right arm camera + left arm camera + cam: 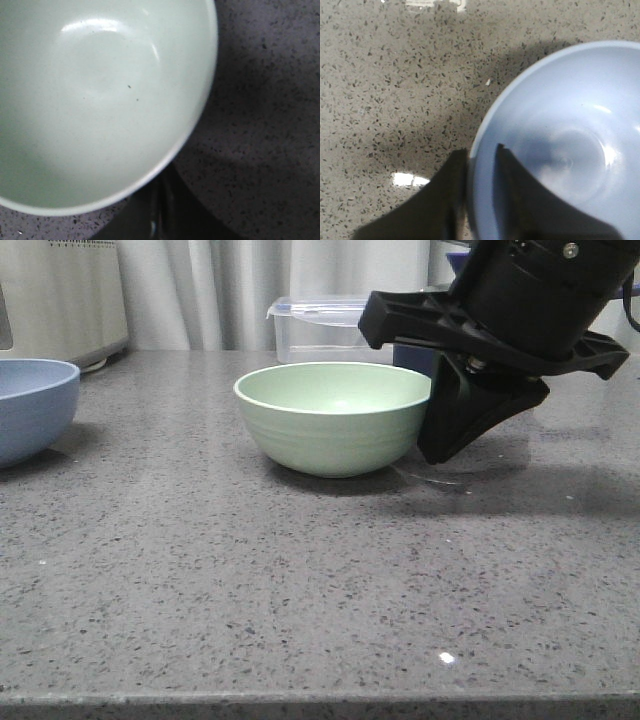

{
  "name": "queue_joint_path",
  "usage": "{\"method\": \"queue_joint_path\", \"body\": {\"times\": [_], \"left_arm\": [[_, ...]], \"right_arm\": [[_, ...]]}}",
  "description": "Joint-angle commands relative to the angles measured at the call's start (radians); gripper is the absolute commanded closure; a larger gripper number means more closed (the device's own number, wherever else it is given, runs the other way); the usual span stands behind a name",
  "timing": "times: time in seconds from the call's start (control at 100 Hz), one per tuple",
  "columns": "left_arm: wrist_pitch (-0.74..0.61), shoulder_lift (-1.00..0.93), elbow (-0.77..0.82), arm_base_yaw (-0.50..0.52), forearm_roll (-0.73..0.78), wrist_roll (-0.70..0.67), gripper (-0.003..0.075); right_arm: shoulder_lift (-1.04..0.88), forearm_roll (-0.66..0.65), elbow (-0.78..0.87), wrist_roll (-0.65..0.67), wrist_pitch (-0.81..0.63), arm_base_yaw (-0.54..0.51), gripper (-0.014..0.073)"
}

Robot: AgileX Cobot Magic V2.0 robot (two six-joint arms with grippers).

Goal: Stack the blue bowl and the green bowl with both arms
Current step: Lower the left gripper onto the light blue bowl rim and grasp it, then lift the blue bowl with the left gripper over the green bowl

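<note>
Progress: nothing is stacked. The two bowls sit well apart on the grey speckled countertop (300, 580), each with an arm at its rim, so I'd judge this the grasping stage, with the lift, the carry and the nesting all left to do.

Green bowl (335, 417): upright in the middle of the counter, resting on its base. Both the front view and the right wrist view show it empty, only a couple of tiny dark specks on the inside.

Right gripper (462, 425): hangs just beside the green bowl's right wall, its dark finger touching or very nearly touching the outside. In the right wrist view the fingers are dark and blurred under the rim, and they are shut on nothing, not on the wall.

Blue bowl (30, 405): at the far left of the counter, cut by the picture's edge, upright. The left wrist view shows it empty, with a soft sheen in the bottom.

Left gripper (481, 172): straddles the blue bowl's rim, one finger inside, one outside, set narrow around the wall; it is still closing on the bowl, and the bowl appears not to have left the counter.

Clear plastic container (330, 328): behind the green bowl, lid on; I can see nothing in it.

Dark blue vessel (415, 358): further back, mostly hidden by the right arm; contents can't be seen.

White appliance (60, 295): in the far left corner, against the pale curtain (210, 290).
</note>
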Motion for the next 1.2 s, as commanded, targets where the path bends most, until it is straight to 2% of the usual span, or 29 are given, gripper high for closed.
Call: {"method": "queue_joint_path", "body": {"times": [0.0, 0.2, 0.44, 0.91, 1.19], "left_arm": [[-0.021, -0.028, -0.033, -0.004, -0.007, -0.012, 0.0738], [0.015, -0.028, -0.063, -0.004, -0.012, -0.012, 0.0741], [0.118, -0.025, -0.221, -0.027, -0.119, 0.027, 0.0741], [0.287, 0.144, -0.578, -0.322, -0.12, 0.043, 0.0741], [0.318, 0.256, -0.685, -0.448, -0.124, 0.035, 0.0741]], "right_arm": [[-0.03, 0.005, -0.027, -0.009, -0.037, -0.001, 0.0636], [-0.03, 0.005, -0.027, -0.009, -0.035, -0.001, 0.0636], [-0.03, 0.005, -0.027, -0.009, -0.033, -0.001, 0.0636], [-0.03, 0.005, -0.027, -0.009, -0.034, -0.001, 0.0636], [-0.03, 0.005, -0.027, -0.009, -0.034, -0.001, 0.0636]]}}
